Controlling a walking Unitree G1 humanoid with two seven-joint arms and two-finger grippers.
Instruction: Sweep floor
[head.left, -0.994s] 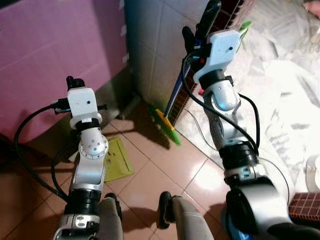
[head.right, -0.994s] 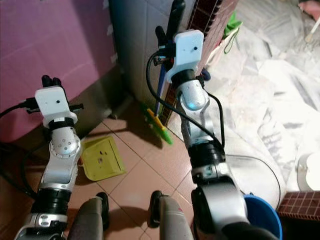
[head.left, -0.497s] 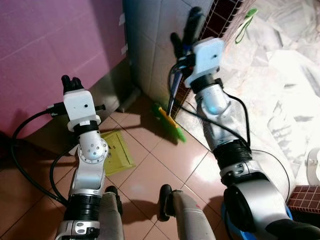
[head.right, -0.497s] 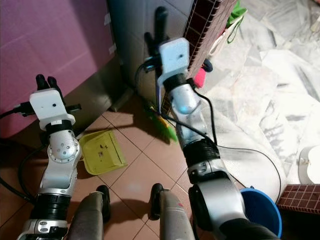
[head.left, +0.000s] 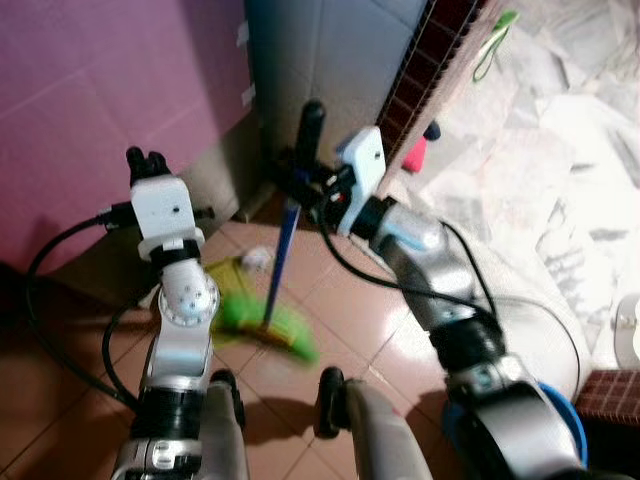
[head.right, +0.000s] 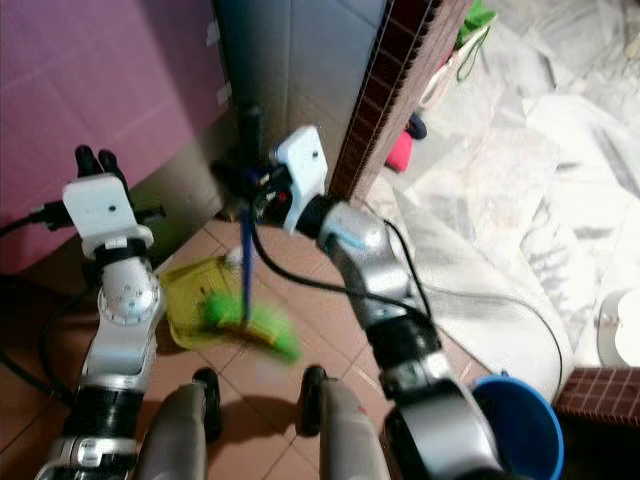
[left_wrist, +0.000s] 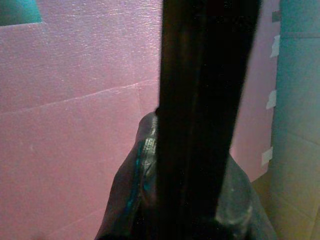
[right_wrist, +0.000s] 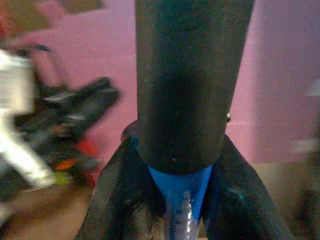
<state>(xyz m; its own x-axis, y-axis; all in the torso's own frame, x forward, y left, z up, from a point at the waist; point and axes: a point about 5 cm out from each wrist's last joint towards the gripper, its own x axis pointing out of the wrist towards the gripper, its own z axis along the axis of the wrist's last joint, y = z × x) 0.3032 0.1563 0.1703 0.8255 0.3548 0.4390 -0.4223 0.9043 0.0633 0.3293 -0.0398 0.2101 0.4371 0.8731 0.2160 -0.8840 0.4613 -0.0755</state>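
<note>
Swung from the wall, broom (head.left: 283, 262) gripped in my right fingers (head.left: 305, 150) nears dustpan (head.right: 190, 300); sweeping unfinished, left fingers (head.left: 146, 162) hold a dark upright handle.

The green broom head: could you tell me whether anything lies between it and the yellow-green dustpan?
Nothing visible does. The blurred green broom head sits right at the flat yellow-green dustpan on the brown tiles, its blue handle held in the right hand.

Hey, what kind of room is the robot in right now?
Probably a home's tiled utility or wash area: terracotta floor tiles, a blue bucket, and a green broom beside a yellow dustpan.
</note>
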